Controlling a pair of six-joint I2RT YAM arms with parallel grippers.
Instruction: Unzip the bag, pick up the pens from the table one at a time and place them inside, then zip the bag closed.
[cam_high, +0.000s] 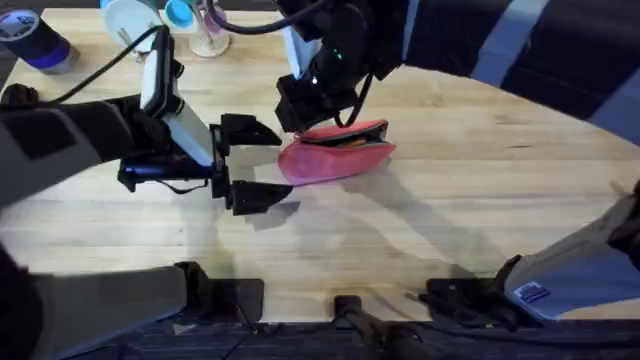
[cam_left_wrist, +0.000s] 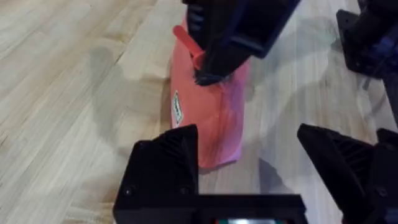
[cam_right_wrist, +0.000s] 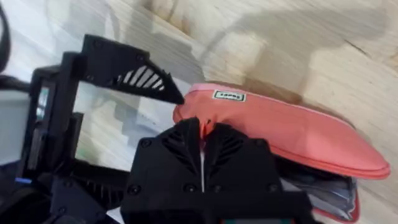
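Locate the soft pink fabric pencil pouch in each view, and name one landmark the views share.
Overhead: the soft pink fabric pencil pouch lies at table centre, under the right gripper.
Left wrist: pouch stands centre, beyond the open left gripper.
Right wrist: pouch lies right of centre.
Shared landmark: the pouch's small white label.
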